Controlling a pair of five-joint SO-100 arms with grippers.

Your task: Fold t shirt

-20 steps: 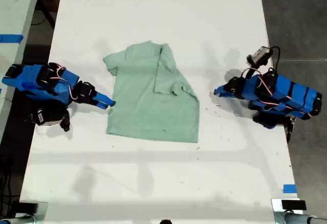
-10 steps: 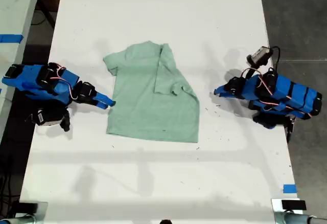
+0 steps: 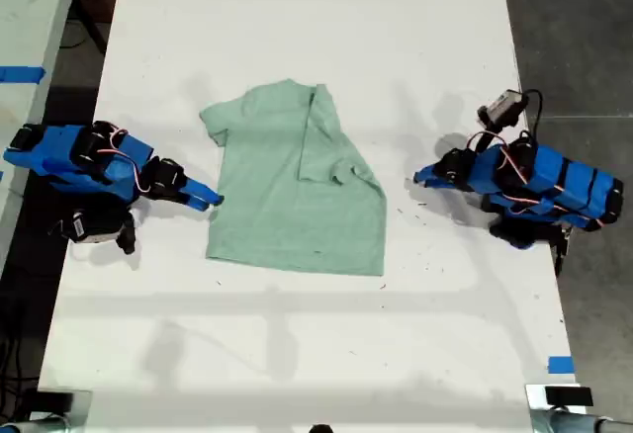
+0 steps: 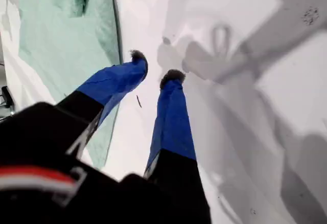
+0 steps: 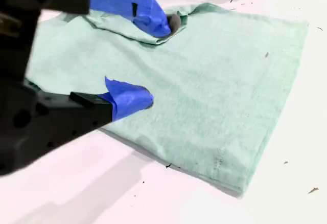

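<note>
Because the white table (image 3: 297, 18) looks smooth and bare around it, the t shirt (image 3: 287, 206), lying flat in the middle with its neck toward the far end, could probably slide as a whole instead of folding. One side has already been turned in: the flap (image 3: 331, 146) on the exterior view's right lies over the chest, while the sleeve (image 3: 218, 117) on that view's left is spread out. My second gripper (image 5: 148, 60) sits at the shirt's edge on the exterior view's left, jaws parted and holding nothing, one finger over the cloth and the other at its border. If it closes too shallow, I judge it may pinch nothing or only a thin lip, and the pull would drag the shirt toward the right and ruck up the finished flap. My first gripper (image 4: 153, 66) hovers over bare table on the exterior view's right, apart from the shirt, jaws slightly parted and empty, so it pins nothing and cannot stop such a slide.
</note>
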